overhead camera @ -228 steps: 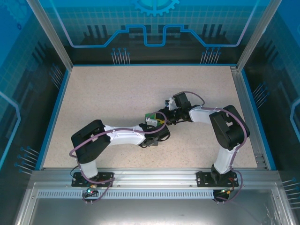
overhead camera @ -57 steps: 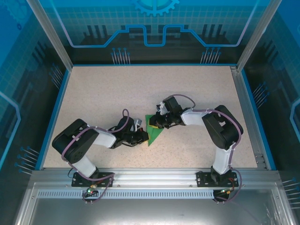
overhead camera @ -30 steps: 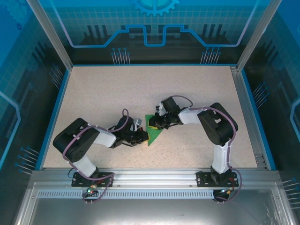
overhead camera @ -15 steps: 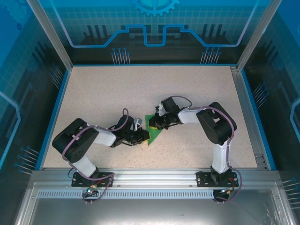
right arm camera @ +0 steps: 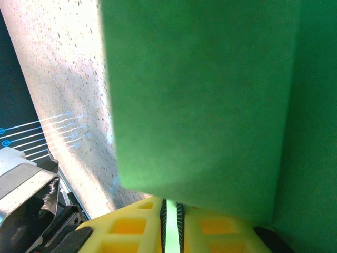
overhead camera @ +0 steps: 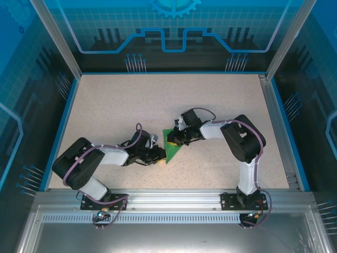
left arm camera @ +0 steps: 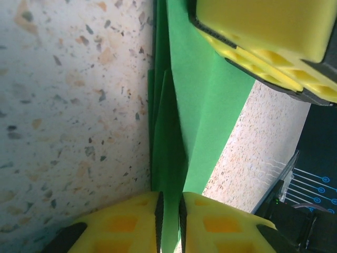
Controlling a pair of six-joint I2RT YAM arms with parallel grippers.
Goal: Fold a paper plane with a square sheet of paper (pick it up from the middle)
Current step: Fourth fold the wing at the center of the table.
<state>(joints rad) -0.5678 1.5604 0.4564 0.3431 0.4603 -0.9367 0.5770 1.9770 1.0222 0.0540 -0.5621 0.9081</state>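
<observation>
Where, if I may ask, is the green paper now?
Top view: the paper sits near the table's centre, at the part-open fingertips of the left end effector and the right end effector.

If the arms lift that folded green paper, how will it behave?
Likely floppy: the folded green paper is thin, its layers splaying beyond the left gripper. Probably light, and may tear if tugged, since the right gripper rests part open on another part.

I read this as robot lab cell, not home. Speckled table (overhead camera: pixel 116 100) boxed in by aluminium frame (overhead camera: pixel 56 37). Blue panels (overhead camera: pixel 105 21) printed with circuit and gear graphics. Left arm (overhead camera: pixel 113 154) and right arm (overhead camera: pixel 245 139) bolted to slotted metal rail (overhead camera: pixel 174 196), purple cables (overhead camera: pixel 254 126) exposed.
</observation>
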